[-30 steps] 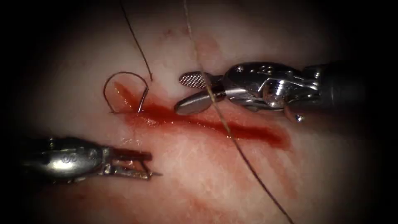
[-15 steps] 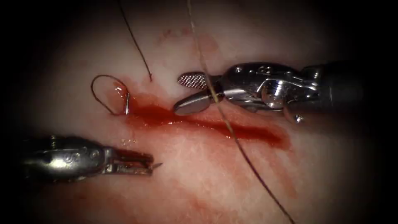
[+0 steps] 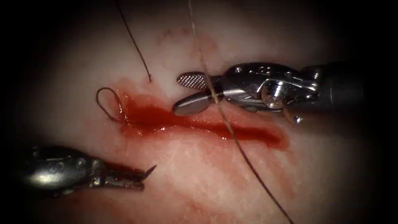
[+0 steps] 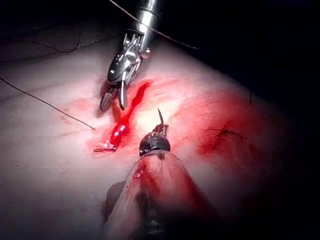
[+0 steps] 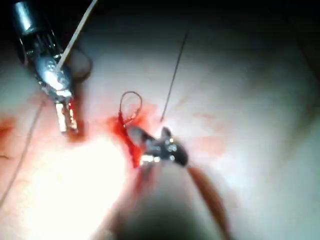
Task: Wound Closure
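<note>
**Tissue** (image 3: 186, 166): pale surface, with the cut (image 3: 248, 133) running from the left-centre down toward the right. Red fluid (image 3: 153, 116) pools along the cut, thickest at its left end.

**Left tool** (image 3: 139, 179): near and to the left, well apart from the left end of the cut. Its jaws are together, clamped on the needle (image 3: 150, 169). A short pointed end sticks out past the jaw tips, and how far along the curve the grip sits cannot be told. In the left wrist view the same tool (image 4: 159, 134) shows the needle (image 4: 160, 117) as a thin dark curve rising off the jaws. The needle is clear of the tissue.

**Right tool** (image 3: 177, 94): enters from the right, on the far side of the cut and just beside the pool of fluid. Its jaws stand apart and grip nothing. In the left wrist view (image 4: 113, 106) both jaws point down toward the cut.

**Thread** (image 3: 240, 149): one long strand runs from the far edge down to the near right, crossing in front of the right tool close to the root of its jaws and then crossing the cut.

**Thread loop** (image 3: 107, 103): a small loop on the tissue at the left end of the cut, one side dipping into the fluid. It is also seen in the right wrist view (image 5: 131, 104).

**Free strand** (image 3: 137, 45): comes down from the far edge, with its loose end lying on the tissue between the loop and the right tool.
</note>
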Controlling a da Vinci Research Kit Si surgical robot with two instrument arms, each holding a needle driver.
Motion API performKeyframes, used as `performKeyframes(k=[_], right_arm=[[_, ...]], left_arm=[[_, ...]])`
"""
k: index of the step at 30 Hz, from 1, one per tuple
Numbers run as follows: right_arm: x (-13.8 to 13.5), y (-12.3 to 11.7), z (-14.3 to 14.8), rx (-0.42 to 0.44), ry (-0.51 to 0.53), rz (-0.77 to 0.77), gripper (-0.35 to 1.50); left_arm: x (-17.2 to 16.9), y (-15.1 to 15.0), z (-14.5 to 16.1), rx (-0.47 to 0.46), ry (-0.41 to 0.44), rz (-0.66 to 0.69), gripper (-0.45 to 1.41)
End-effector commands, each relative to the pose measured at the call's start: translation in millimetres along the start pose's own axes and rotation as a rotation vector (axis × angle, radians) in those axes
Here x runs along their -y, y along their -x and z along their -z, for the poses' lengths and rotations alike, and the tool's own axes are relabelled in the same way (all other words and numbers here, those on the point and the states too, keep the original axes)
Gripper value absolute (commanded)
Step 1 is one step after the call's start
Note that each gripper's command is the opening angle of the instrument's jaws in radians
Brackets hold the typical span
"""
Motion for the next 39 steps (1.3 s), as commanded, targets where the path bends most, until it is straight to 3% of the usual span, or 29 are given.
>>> performKeyframes(k=[1,8,17,22,25,36,39], right_arm=[[-0.1,0.0,-0.8,-0.001,-0.002,0.0,0.39],[0.0,0.1,-0.9,0.0,-0.002,-0.011,0.39],[0.2,0.1,-0.9,0.006,-0.018,-0.051,0.34],[1.0,0.1,-1.1,0.016,-0.065,-0.05,-0.13],[1.5,0.2,-1.3,0.033,-0.114,-0.045,-0.35],[2.7,0.0,-2.1,0.027,-0.125,-0.044,-0.35],[2.7,-0.3,-3.0,-0.007,-0.077,-0.009,-0.35]], left_arm=[[-0.4,0.2,-0.5,-0.018,0.027,0.016,-0.45],[-2.8,-0.3,1.5,-0.069,0.135,0.09,-0.45],[-5.7,-1.6,4.9,-0.098,0.209,0.115,-0.45],[-7.0,-3.1,6.7,-0.111,0.238,0.126,-0.45],[-7.5,-4.1,7.6,-0.119,0.237,0.112,-0.45],[-5.8,-8.7,9.1,-0.183,0.151,-0.055,-0.45],[-4.9,-9.2,8.9,-0.188,0.145,-0.067,-0.45]])
